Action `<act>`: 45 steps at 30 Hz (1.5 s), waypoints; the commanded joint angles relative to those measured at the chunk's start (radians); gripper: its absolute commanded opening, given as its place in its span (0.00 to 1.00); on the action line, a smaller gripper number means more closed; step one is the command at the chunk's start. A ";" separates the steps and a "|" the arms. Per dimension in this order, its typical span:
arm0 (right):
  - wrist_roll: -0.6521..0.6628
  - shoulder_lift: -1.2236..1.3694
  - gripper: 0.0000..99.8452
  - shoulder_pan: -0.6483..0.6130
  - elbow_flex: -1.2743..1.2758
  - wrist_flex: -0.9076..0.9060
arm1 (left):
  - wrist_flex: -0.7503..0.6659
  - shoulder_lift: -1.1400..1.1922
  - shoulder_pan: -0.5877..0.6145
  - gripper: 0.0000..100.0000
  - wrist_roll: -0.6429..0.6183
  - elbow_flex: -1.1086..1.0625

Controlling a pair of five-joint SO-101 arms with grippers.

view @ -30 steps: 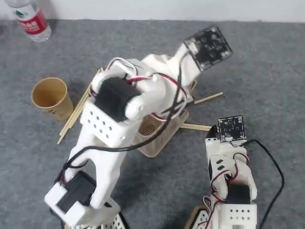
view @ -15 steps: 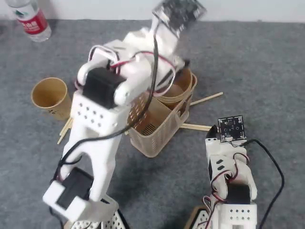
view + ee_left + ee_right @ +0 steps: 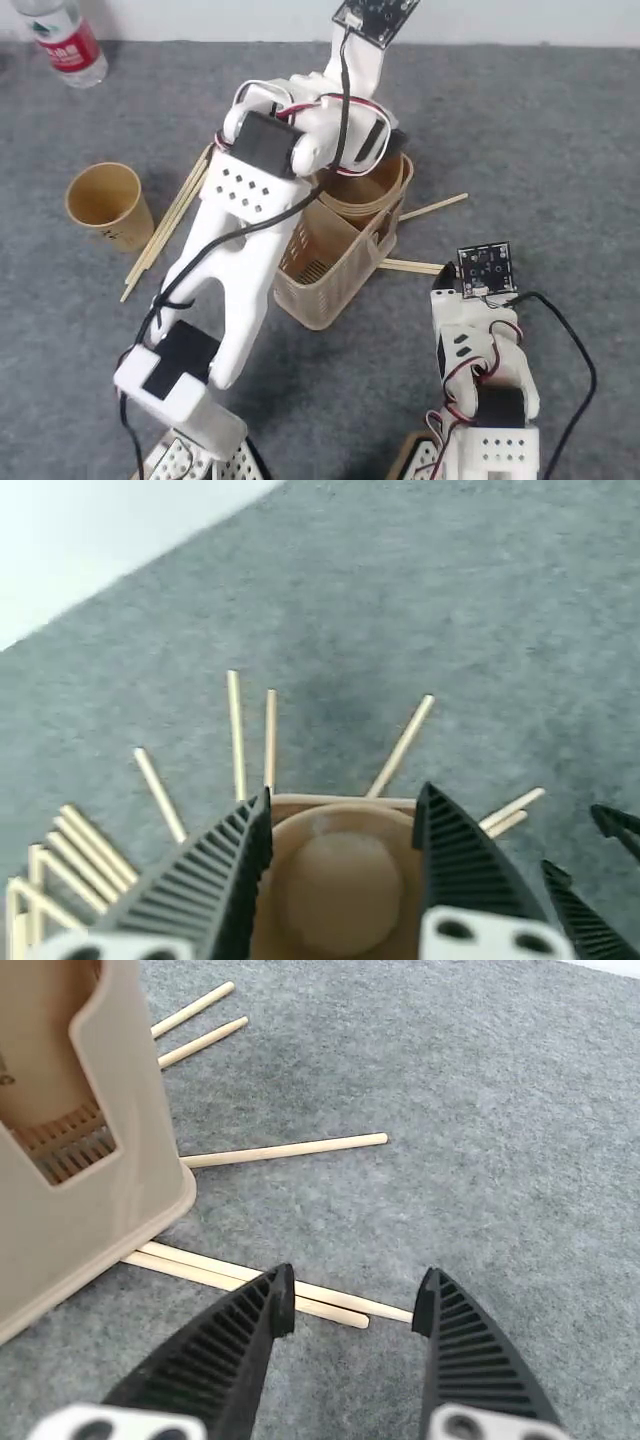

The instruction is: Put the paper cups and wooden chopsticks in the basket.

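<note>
A paper cup [image 3: 366, 196] stands in the far compartment of the tan basket [image 3: 322, 288]. My left gripper [image 3: 345, 800] hangs part open above this paper cup [image 3: 340, 880]. A second paper cup [image 3: 106, 204] stands upright on the grey mat to the left. Wooden chopsticks [image 3: 168, 228] lie in a bundle between that cup and the basket, and others [image 3: 436, 207] stick out from the basket's right. My right gripper [image 3: 350, 1285] hangs open just above a pair of chopsticks [image 3: 215, 1270] beside the basket [image 3: 90, 1190].
A plastic bottle [image 3: 65, 38] stands at the far left corner. A single chopstick [image 3: 285, 1150] lies on the mat past the right gripper. Several chopsticks [image 3: 236, 730] fan out on the mat beyond the basket. Bare grey mat stretches to the right.
The left arm swung from over the basket's middle toward its far side, uncovering the cup that now sits in the far compartment. The right arm has kept still.
</note>
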State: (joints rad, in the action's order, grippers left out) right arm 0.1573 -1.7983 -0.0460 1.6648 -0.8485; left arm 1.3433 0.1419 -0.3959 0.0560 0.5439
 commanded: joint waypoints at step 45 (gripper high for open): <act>0.015 -0.008 0.21 -0.005 0.018 0.008 | 0.342 -0.155 0.796 0.22 0.308 -0.047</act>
State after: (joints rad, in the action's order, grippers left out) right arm 0.1573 -1.7983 -0.0460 1.6648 -0.8485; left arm 1.7208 0.0192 0.3744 0.3583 0.5961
